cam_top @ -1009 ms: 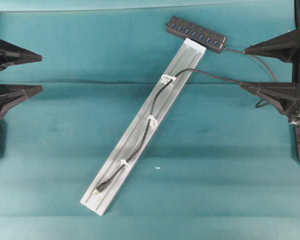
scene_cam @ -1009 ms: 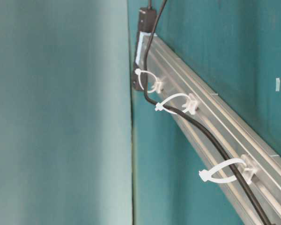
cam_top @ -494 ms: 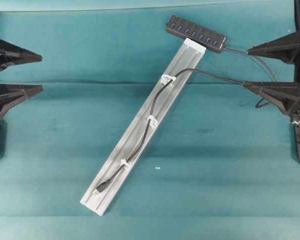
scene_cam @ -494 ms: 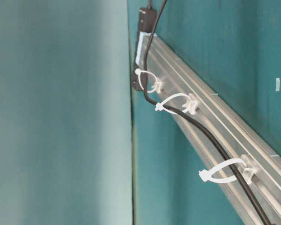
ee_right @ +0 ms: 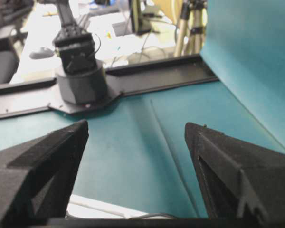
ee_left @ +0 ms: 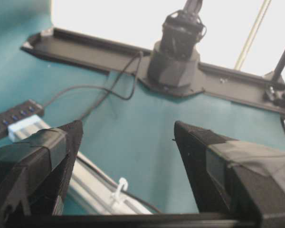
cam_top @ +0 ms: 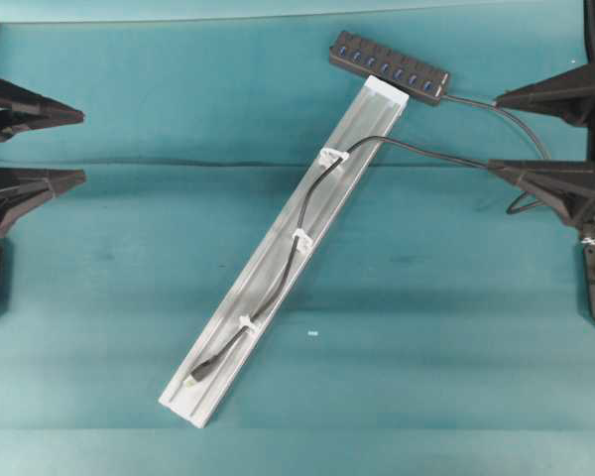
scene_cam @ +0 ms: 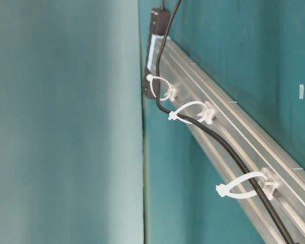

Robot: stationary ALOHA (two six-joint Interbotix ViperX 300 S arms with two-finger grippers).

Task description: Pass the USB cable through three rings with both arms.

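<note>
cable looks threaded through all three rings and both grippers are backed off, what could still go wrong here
1. The USB cable passes close to the lower finger of the open right gripper; arm motion might snag it and drag the plug back out of the lowest ring.
2. Little cable extends beyond that ring, so a small tug could unthread it.

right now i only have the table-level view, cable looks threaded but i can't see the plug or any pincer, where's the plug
Observer: The USB cable ends in its plug, lying on the rail just past the last ring.
Operator: is either arm holding the cable
Observer: No. The left pincer is open at the left edge, far from the rail.
Operator: and the right one
Observer: The right pincer is open too, its jaws empty; the cable runs near its lower finger.
</note>
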